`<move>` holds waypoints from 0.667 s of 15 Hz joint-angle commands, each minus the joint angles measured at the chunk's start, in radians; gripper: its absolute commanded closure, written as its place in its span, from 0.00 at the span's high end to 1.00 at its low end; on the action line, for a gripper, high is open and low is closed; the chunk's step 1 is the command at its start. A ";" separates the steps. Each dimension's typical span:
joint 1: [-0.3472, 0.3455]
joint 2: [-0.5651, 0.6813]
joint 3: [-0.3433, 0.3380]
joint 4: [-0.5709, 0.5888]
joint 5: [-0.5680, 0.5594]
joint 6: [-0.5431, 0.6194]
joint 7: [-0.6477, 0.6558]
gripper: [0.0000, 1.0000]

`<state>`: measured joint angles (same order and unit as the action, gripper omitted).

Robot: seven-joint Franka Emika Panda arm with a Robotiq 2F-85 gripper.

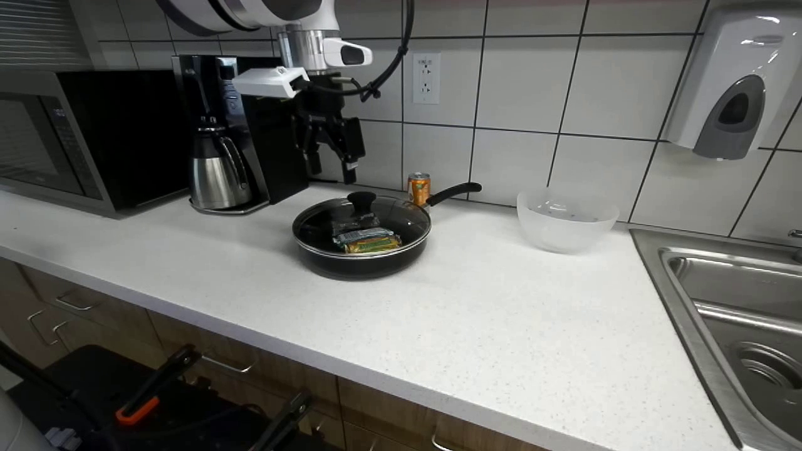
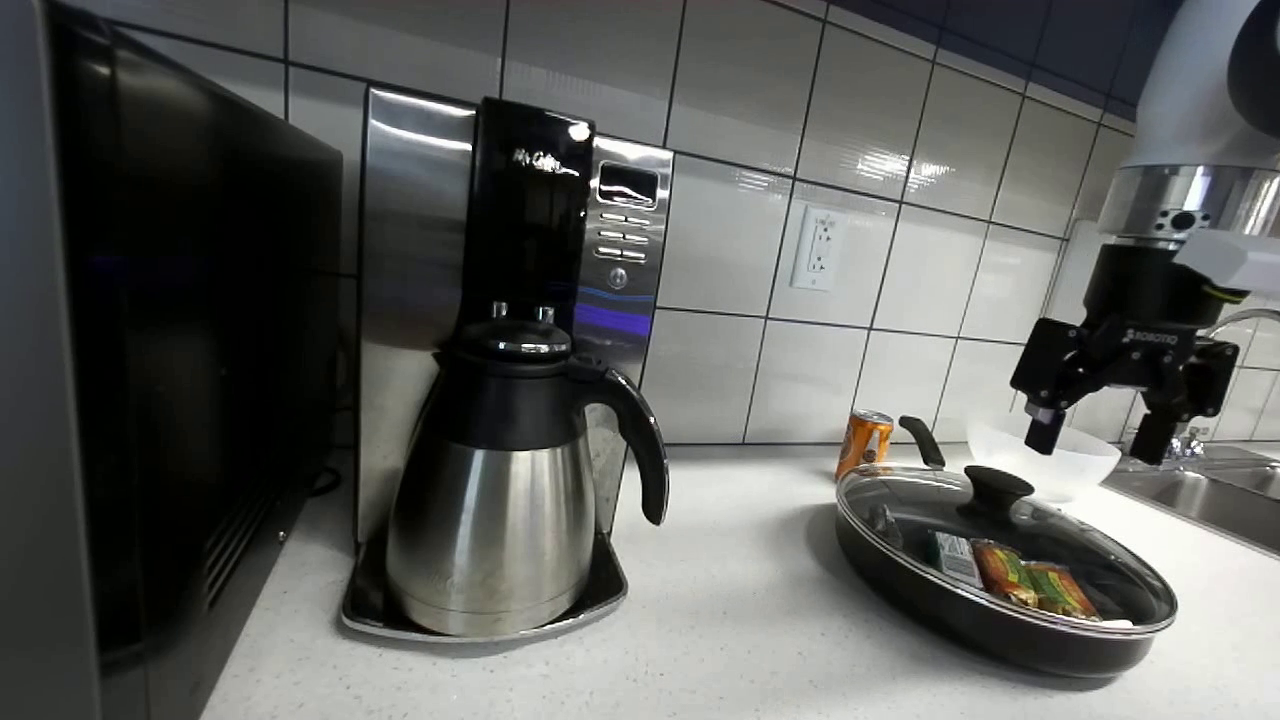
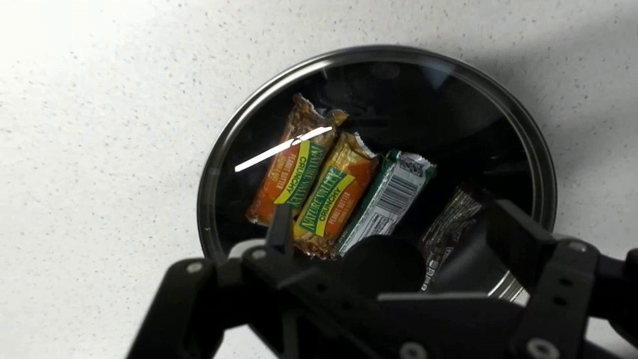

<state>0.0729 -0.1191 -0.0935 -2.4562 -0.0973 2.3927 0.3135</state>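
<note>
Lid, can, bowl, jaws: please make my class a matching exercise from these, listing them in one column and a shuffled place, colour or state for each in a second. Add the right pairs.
Column one
1. Jaws
2. Can
3. Lid
4. Bowl

Column two
A. orange
B. spread apart, gripping nothing
C. frosted white
D. on the pan

Right pairs: 1-B, 2-A, 3-D, 4-C

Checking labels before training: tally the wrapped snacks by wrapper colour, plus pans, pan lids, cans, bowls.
Orange-and-green snacks: 2
Green-and-silver snack: 1
Dark snack: 1
Black pan: 1
Glass pan lid: 1
Orange can: 1
Frosted bowl: 1
Total: 8
</note>
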 commanded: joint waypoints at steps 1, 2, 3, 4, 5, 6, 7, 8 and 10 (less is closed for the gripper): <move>-0.038 -0.115 0.033 -0.074 0.023 -0.059 -0.099 1.00; -0.039 -0.134 0.034 -0.087 0.023 -0.067 -0.116 1.00; -0.040 -0.152 0.034 -0.100 0.023 -0.076 -0.135 1.00; -0.041 -0.170 0.033 -0.111 0.023 -0.085 -0.152 1.00; -0.041 -0.187 0.034 -0.121 0.022 -0.093 -0.166 1.00; -0.041 -0.203 0.033 -0.131 0.022 -0.098 -0.180 1.00; -0.042 -0.215 0.034 -0.140 0.018 -0.102 -0.191 1.00; -0.042 -0.227 0.034 -0.146 0.017 -0.107 -0.202 1.00; -0.042 -0.242 0.032 -0.153 0.021 -0.124 -0.218 1.00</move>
<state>0.0658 -0.2953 -0.0889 -2.5761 -0.0965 2.3104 0.1508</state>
